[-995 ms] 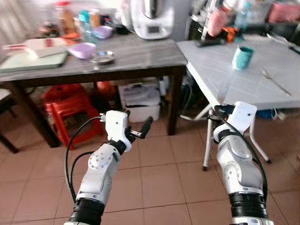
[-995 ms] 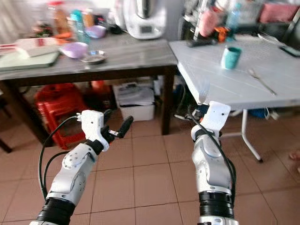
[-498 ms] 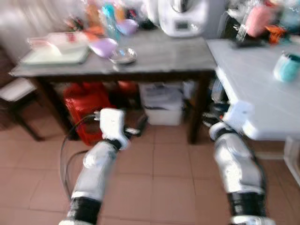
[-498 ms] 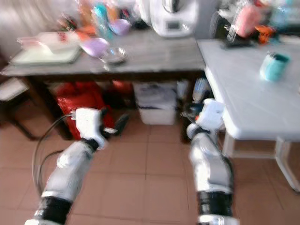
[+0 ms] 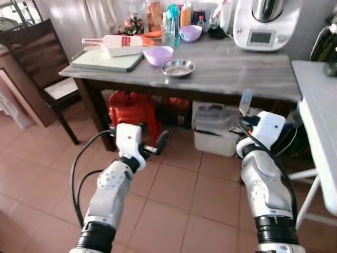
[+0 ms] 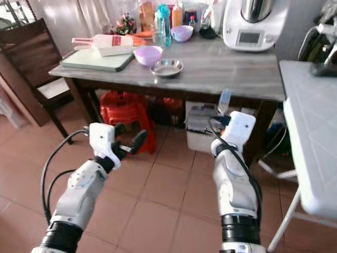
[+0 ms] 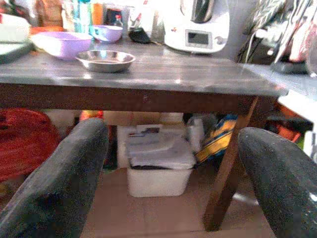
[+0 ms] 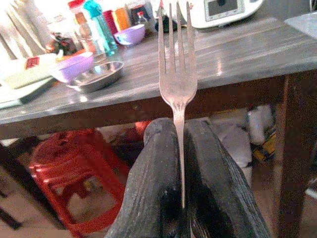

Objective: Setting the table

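Note:
My right gripper (image 8: pixel 179 136) is shut on the handle of a metal fork (image 8: pixel 177 74), held upright with its tines up, in front of the dark table with a grey stone top (image 5: pixel 231 68). The fork's tines also poke up above the right wrist (image 5: pixel 245 99). A steel bowl (image 5: pixel 178 67), a lilac bowl (image 5: pixel 159 55) and a smaller purple bowl (image 5: pixel 190 32) stand on that table. My left gripper (image 7: pixel 168 188) is open and holds nothing, low before the table's edge, with its fingers (image 6: pixel 138 141) pointing at the space under the table.
A green board (image 5: pixel 108 59) with a white dish, several bottles (image 5: pixel 172 18) and a white kitchen machine (image 5: pixel 262 23) are on the table. Under it sit a red stool (image 5: pixel 131 112) and a white box (image 5: pixel 216 134). A dark chair (image 5: pixel 39 50) stands left, a white table (image 5: pixel 318 110) right.
The whole view has swung left, from the white table with a teal cup to the dark table; the camera moved. Both arms keep their pose, and the fork stays in the right gripper.

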`<state>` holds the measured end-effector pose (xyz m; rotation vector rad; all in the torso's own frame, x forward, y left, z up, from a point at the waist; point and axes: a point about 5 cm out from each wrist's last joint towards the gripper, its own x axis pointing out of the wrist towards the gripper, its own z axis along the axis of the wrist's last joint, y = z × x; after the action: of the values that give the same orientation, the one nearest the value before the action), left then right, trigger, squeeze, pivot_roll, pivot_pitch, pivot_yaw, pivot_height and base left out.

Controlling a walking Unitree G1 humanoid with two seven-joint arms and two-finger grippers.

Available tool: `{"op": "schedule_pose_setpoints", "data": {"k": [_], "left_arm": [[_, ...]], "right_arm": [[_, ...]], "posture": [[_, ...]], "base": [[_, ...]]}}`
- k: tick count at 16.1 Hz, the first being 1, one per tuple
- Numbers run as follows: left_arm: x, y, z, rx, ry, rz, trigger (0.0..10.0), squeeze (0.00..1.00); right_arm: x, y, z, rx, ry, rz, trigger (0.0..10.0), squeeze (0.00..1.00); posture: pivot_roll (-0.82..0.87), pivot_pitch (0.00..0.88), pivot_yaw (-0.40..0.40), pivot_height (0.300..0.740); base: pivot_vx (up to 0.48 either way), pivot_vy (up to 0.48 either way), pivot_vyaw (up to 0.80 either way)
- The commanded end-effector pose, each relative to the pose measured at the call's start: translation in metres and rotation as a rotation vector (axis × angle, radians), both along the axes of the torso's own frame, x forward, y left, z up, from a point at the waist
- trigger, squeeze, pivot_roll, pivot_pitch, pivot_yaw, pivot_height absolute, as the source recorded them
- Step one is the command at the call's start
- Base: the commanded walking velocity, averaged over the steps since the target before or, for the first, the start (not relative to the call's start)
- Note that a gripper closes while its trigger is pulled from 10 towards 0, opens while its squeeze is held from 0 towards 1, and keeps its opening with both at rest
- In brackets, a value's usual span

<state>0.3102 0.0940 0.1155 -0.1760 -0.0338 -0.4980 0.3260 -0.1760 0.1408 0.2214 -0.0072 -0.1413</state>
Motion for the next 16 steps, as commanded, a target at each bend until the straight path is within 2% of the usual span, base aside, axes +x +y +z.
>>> {"op": "schedule_pose_setpoints", "data": {"k": [1,8,13,16], "left_arm": [[0.0021,0.0055,0.0051,0.019,-0.020,0.007,10.0,0.00],[0.0006,0.0021,0.0040,0.014,-0.013,-0.007,10.0,0.00],[0.0000,0.0011,0.0032,0.012,-0.009,-0.011,10.0,0.00],[-0.0004,0.0007,0.0030,0.011,-0.008,-0.012,10.0,0.00]], "right_arm": [[0.0014,0.0026,0.0047,0.009,-0.016,-0.001,10.0,0.00],[0.0013,0.0009,0.0023,0.029,0.000,-0.014,10.0,0.00],[0.0025,0.0013,0.0029,0.029,0.004,-0.013,10.0,0.00],[0.0025,0.0012,0.0028,0.029,0.004,-0.014,10.0,0.00]], "posture": [[-0.03,0.001,0.048,0.740],[-0.04,0.000,0.047,0.740],[-0.04,0.001,0.045,0.740],[-0.04,0.001,0.045,0.740]], "base": [[0.461,0.000,0.46],[0.456,0.000,0.00],[0.456,0.000,-0.59],[0.458,0.000,0.00]]}}
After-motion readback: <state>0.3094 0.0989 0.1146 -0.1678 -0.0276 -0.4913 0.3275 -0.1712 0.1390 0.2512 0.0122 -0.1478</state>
